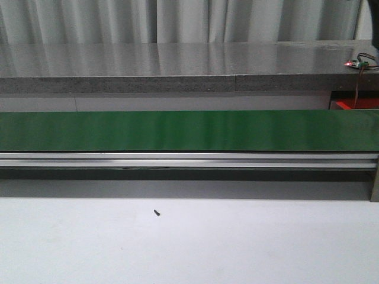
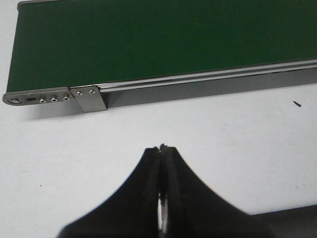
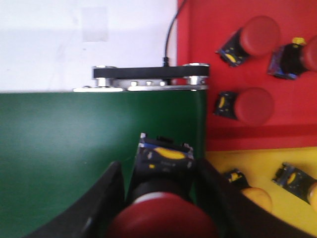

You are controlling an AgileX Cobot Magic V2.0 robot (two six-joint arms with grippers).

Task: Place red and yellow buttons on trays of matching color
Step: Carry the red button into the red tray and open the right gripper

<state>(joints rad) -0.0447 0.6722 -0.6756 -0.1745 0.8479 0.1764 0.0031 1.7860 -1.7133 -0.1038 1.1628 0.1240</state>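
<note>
In the right wrist view my right gripper (image 3: 159, 171) is shut on a red button (image 3: 163, 218) with a black and yellow base. It holds the button over the end of the green belt (image 3: 74, 148), beside the red tray (image 3: 292, 124) and the yellow tray (image 3: 262, 166). Three red buttons (image 3: 253, 105) lie in the red tray. Two yellow buttons (image 3: 257, 198) lie in the yellow tray. My left gripper (image 2: 162, 148) is shut and empty over the white table, short of the belt's other end (image 2: 163, 39). Only part of my right gripper shows in the front view, at the top right edge.
The green conveyor belt (image 1: 189, 130) spans the front view on an aluminium frame. A corner of the red tray (image 1: 355, 105) shows at its right end. A small black screw (image 1: 157, 212) lies on the white table; it also shows in the left wrist view (image 2: 296, 103). A grey ledge runs behind.
</note>
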